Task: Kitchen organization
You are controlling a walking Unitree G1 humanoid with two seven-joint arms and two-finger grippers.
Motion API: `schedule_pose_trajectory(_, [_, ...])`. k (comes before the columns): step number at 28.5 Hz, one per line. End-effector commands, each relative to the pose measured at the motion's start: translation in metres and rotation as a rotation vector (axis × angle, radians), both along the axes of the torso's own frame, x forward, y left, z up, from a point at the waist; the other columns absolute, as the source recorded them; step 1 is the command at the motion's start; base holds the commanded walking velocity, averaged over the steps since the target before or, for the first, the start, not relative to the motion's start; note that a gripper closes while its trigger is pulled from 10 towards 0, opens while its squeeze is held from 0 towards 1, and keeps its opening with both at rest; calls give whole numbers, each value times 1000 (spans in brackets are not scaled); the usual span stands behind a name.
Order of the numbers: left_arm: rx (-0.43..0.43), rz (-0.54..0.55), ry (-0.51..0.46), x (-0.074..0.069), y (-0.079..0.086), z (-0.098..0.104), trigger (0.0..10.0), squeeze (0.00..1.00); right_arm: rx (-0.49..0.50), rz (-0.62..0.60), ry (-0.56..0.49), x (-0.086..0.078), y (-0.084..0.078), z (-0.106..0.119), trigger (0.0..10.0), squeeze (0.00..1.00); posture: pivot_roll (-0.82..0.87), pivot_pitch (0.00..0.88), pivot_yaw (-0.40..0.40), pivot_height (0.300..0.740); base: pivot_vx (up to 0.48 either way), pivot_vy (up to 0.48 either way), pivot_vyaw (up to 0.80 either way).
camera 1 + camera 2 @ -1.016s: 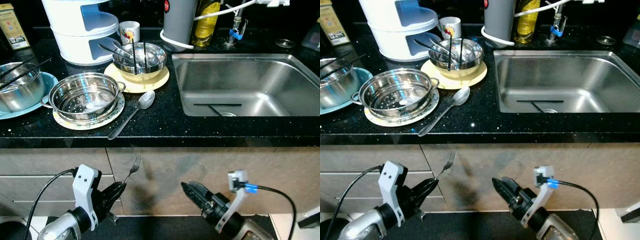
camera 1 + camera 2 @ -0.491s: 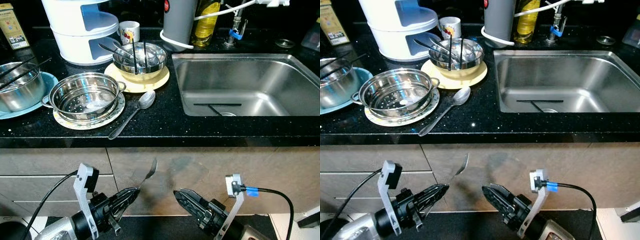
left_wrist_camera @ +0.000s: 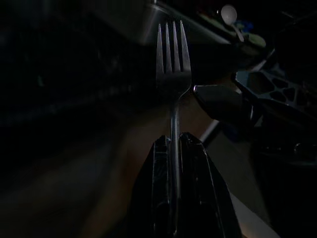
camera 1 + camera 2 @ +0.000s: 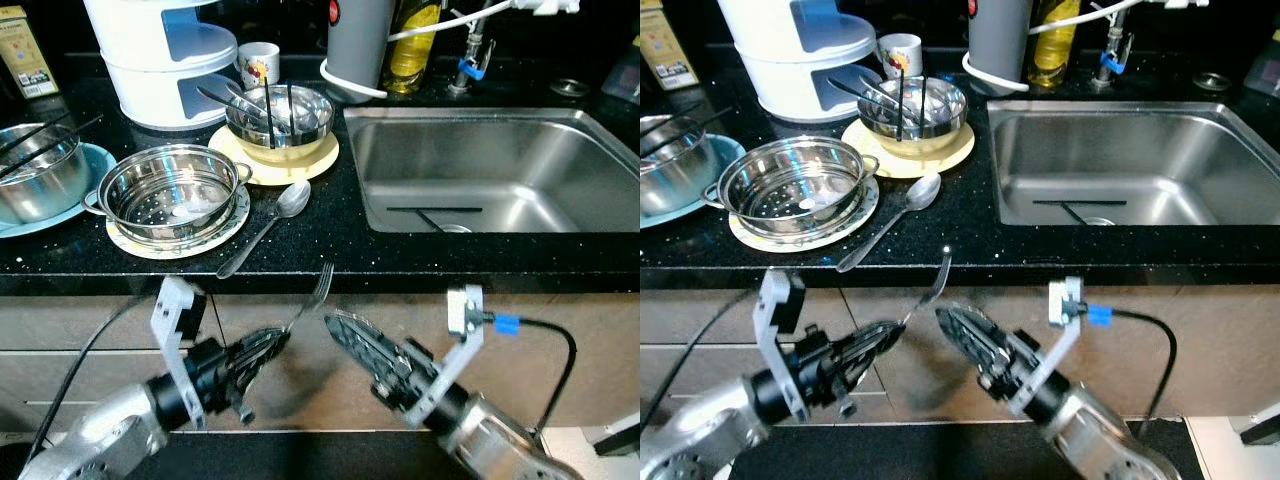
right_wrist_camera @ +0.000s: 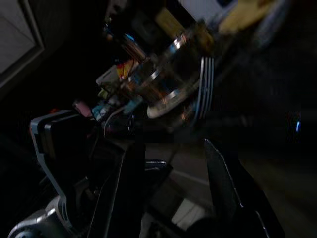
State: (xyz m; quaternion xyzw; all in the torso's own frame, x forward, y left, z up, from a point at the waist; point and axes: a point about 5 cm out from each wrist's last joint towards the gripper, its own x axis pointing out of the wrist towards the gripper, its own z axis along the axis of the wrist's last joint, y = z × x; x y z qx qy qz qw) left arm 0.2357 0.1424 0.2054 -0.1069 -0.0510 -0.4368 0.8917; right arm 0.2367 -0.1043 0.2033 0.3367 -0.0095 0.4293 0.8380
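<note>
Left gripper: nearest us, below the counter's front edge; we see its jaws clamped on the handle of a fork.
Fork: tines up and tilted toward the counter lip, the tips just reaching the black edge; in the left wrist view the handle sits pinched between the two black fingers.
Right gripper: just beside the fork, fingers pointing toward it; the right wrist view shows the jaws parted with a narrow gap, holding nothing.
Room between grippers: small; the two sets of fingertips are near each other in front of the cabinet face.
Countertop: black and speckled; a bare strip runs along its front edge between the dishes and the sink.
Large spoon: lies loose on that strip, handle toward the edge, bowl toward the yellow plate.
Steel colander: on a round mat, left of the spoon.
Steel pot: on a blue plate at the far left, dark chopsticks across it.
Steel bowl: on the yellow plate, holding utensils.
Sink: to the right, basin open.
Back row: white tiered container, mug, grey canister, oil bottle, tap.
Writing: a carton at the far left carries print too small for us to read; the mug's picture is unclear.
</note>
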Motion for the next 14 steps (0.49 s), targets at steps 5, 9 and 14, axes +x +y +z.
schedule_pose_trajectory(5, [22, 43, -106, 4, -1, 21, 10000, 0, -6, -49, -80, 8, 0, 26, 10000, 0, -70, 189, -30, 740, 0, 0, 0])
schedule_pose_trajectory(9, [51, 125, -160, 12, 2, 28, 10000, 0, -173, -203, -132, 19, -6, 35, 10000, 1000, -72, 187, -29, 740, 0, 0, 0])
schedule_pose_trajectory(14, [69, 185, -193, 18, 5, 29, 10000, 0, -261, -260, -173, 24, -8, 40, 10000, 1000, -78, 177, -27, 740, 0, 0, 0])
